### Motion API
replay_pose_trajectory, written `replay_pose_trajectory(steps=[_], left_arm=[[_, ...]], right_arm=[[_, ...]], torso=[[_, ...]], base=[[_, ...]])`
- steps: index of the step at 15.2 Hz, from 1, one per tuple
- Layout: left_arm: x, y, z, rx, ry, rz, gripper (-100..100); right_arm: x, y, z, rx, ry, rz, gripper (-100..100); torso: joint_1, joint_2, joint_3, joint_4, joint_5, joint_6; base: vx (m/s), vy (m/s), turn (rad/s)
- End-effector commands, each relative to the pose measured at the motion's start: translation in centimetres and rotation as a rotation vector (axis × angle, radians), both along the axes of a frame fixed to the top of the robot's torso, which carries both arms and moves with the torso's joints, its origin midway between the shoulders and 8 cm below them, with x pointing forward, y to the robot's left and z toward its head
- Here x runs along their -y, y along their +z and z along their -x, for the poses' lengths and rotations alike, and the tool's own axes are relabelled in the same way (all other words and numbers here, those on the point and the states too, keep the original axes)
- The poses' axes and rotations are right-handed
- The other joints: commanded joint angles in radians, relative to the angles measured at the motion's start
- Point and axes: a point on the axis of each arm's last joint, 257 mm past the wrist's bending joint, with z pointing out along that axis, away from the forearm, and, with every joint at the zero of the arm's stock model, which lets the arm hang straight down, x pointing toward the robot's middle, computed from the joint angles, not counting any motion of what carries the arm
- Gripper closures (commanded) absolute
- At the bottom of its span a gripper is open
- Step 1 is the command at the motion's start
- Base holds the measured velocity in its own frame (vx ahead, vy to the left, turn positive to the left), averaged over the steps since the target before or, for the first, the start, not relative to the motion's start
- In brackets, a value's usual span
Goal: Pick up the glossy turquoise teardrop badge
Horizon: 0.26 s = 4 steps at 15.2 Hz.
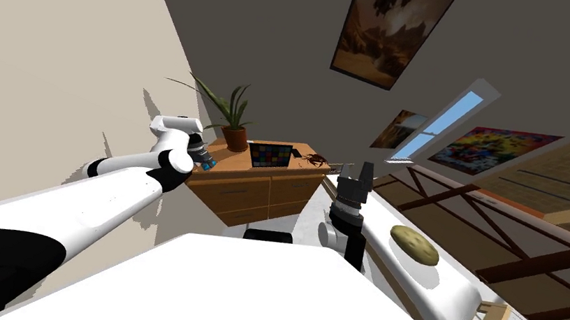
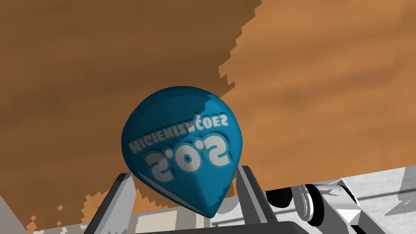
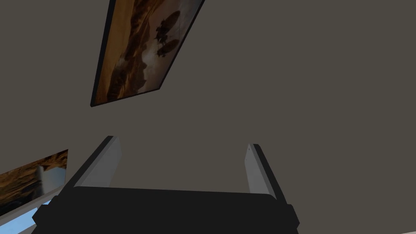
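Note:
The glossy turquoise teardrop badge (image 2: 183, 150) with white mirrored lettering sits between my left gripper's (image 2: 185, 174) two fingers, which press its sides just above its pointed tip. Behind it is the wooden dresser top (image 2: 325, 81), partly in shadow. In the head view my left gripper (image 1: 206, 161) is at the dresser's (image 1: 258, 189) left end, with a bit of the turquoise badge (image 1: 208, 165) showing at its tip. My right gripper (image 1: 356, 172) is raised beside the dresser's right end, open and holding nothing; its fingers (image 3: 109, 162) stand wide apart.
On the dresser stand a potted plant (image 1: 233, 125), a dark panel of coloured squares (image 1: 270, 156) and a small brown crab-like figure (image 1: 316, 160). A white ledge (image 1: 441, 284) to the right carries a brownish oval lump (image 1: 413, 244). A beige wall (image 1: 44, 62) is close on the left.

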Motion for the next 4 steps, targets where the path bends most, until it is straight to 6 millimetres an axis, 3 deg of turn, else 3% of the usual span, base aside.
replay_pose_trajectory(steps=[1,3,4], left_arm=[[0.70,1.04,-0.37,0.000,0.018,0.002,100],[1.20,1.75,-0.58,0.000,0.031,0.003,100],[0.80,1.29,-0.47,0.002,0.019,0.001,100]], right_arm=[[0.00,0.00,0.00,0.000,0.000,0.000,0],[0.00,0.01,0.00,0.000,0.000,0.000,0],[0.00,0.01,0.00,0.000,0.000,0.000,0]], torso=[[0.000,0.000,0.000,0.000,0.000,0.000],[0.004,0.004,0.002,0.001,0.000,0.002],[0.007,0.006,0.004,0.002,0.000,0.002]], base=[[-0.050,0.050,-0.132],[-0.102,0.123,-0.230],[-0.066,0.094,-0.103]])
